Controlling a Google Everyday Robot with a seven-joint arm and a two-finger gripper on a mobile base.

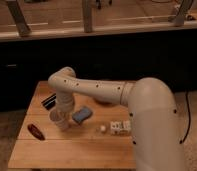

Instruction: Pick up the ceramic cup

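Indoor robot test area, of laboratory or office kind; which of the two cannot be told. The pincer point(59, 116) of a white arm point(107, 91) hangs low over the left part of a plain wooden desk point(72, 150). Behind the pincer runs a dark low wall point(142, 60) topped by a pale ledge point(117, 29) bearing metal posts point(87, 15). Well to its right lie speckled flooring point(194, 135) and a black cable point(188, 120).
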